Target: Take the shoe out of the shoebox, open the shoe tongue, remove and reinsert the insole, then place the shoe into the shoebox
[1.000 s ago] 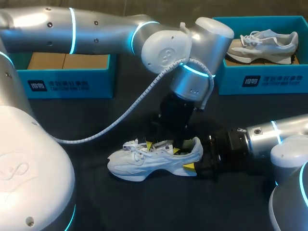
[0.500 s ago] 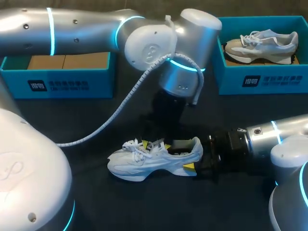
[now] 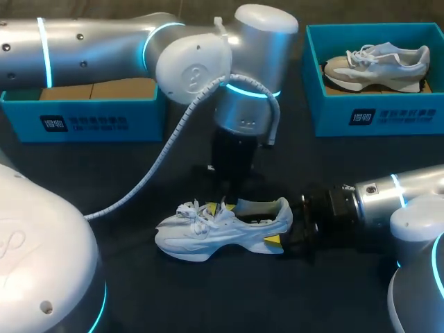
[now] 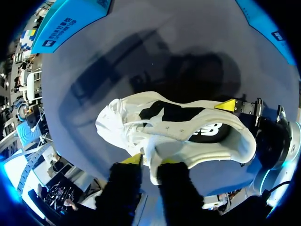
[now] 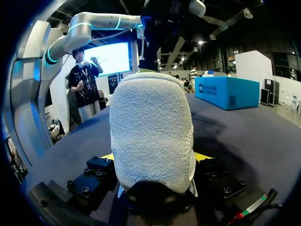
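Currently the white shoe (image 3: 222, 229) stands upright on its sole on the dark table (image 3: 139, 284), out of any box, toe toward my left side and heel toward my right. My left gripper (image 4: 151, 162) comes down from above over the lace area. Its two yellow-tipped fingers are closed narrowly on the tongue (image 4: 153, 141), whose white fabric runs down between them. My right gripper (image 5: 153, 160) lies low along the table at the heel, one finger on each side of the heel cup, clamping the shoe from both sides; one yellow tip shows against the heel in the head view. The shoe's mouth is open, and a dark insole (image 4: 209, 134) is seen lying inside. At the far left of the table sits a blue shoebox (image 3: 90, 121) with a brown cardboard floor showing. At the far right sits a second blue shoebox (image 3: 374, 114) holding another pale shoe (image 3: 378, 66) upright on its sole.
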